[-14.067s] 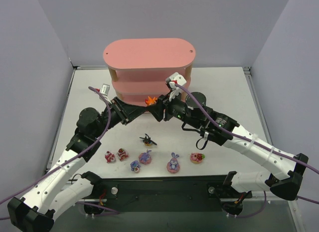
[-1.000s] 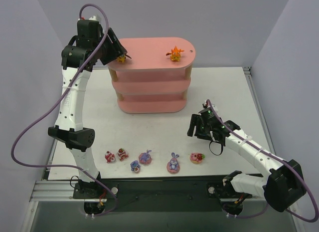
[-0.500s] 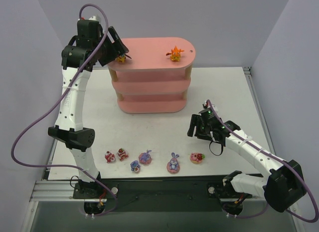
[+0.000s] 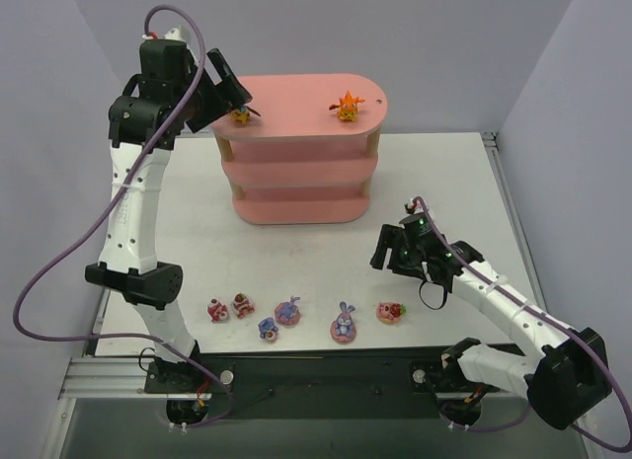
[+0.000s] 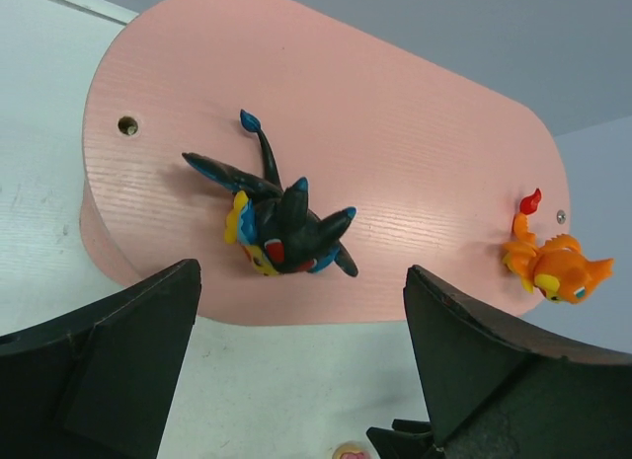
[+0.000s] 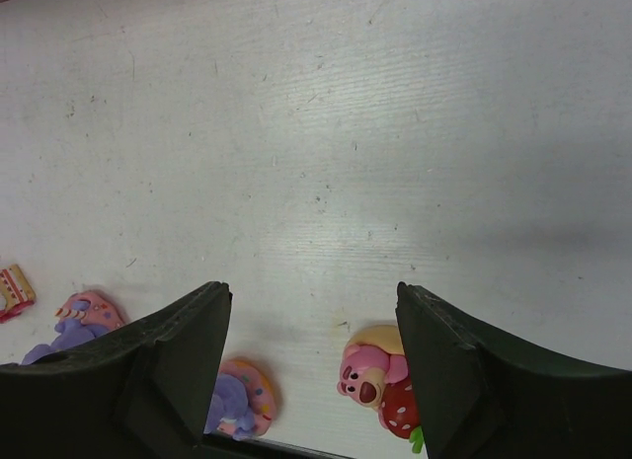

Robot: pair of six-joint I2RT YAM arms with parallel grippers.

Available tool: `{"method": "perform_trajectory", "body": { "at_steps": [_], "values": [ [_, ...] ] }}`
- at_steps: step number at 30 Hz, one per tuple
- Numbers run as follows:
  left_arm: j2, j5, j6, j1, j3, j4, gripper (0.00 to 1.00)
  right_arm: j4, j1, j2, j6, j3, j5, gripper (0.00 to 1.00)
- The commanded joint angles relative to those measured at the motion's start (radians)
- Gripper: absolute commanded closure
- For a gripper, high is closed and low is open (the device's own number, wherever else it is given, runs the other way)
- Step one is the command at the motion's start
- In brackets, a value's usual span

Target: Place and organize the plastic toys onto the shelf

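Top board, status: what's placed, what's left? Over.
Left gripper open, fingers clear of black bat toy on top board. Orange toy up too. Right gripper open, empty. Six toys on table. Nothing blocking.

Wide-spread jaws of the left gripper (image 5: 301,311) flank open space, with a black bat toy (image 5: 286,232) just ahead of the gap on the top board of the shelf (image 5: 395,133); bare board lies beyond it, and an orange toy (image 5: 553,267) sits ahead of one jaw. Ahead of the right gripper (image 6: 311,296), bare table (image 6: 346,133) lies open. A red-and-pink toy (image 6: 373,380) sits just inside one jaw and a purple bunny (image 6: 242,400) against the other.
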Motion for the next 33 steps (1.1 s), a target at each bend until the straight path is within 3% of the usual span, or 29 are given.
{"method": "perform_trajectory", "body": {
  "at_steps": [1,7,11,12,16,19,24,29,33],
  "values": [
    [-0.122,-0.044,0.022,-0.014,-0.03,0.008,0.06,-0.051,-0.008,-0.053,0.007,0.003,-0.016,0.31],
    [-0.276,-0.084,0.085,-0.05,-0.188,-0.027,0.05,-0.109,-0.008,-0.125,-0.007,0.0,-0.041,0.3],
    [-0.49,-0.087,0.102,-0.064,-0.493,0.014,0.03,-0.14,-0.005,-0.176,-0.038,-0.026,-0.117,0.28],
    [-0.546,-0.087,0.097,-0.064,-0.662,0.049,0.03,-0.142,-0.004,-0.19,-0.042,-0.033,-0.137,0.28],
    [-0.858,-0.113,0.041,-0.061,-1.017,0.096,0.03,-0.137,0.051,-0.265,-0.035,-0.076,-0.183,0.27],
    [-0.993,-0.136,0.002,-0.058,-1.192,0.065,0.03,-0.137,0.194,-0.328,0.029,-0.11,-0.076,0.27],
    [-1.1,-0.108,-0.013,-0.058,-1.358,0.102,0.03,-0.117,0.46,-0.345,0.18,-0.161,0.119,0.27],
    [-1.094,-0.108,0.05,-0.058,-1.423,0.156,0.03,-0.079,0.691,-0.196,0.336,-0.15,0.373,0.25],
    [-1.045,-0.082,0.088,-0.058,-1.415,0.171,0.03,-0.027,0.814,-0.038,0.441,-0.095,0.447,0.2]
  ]
}}
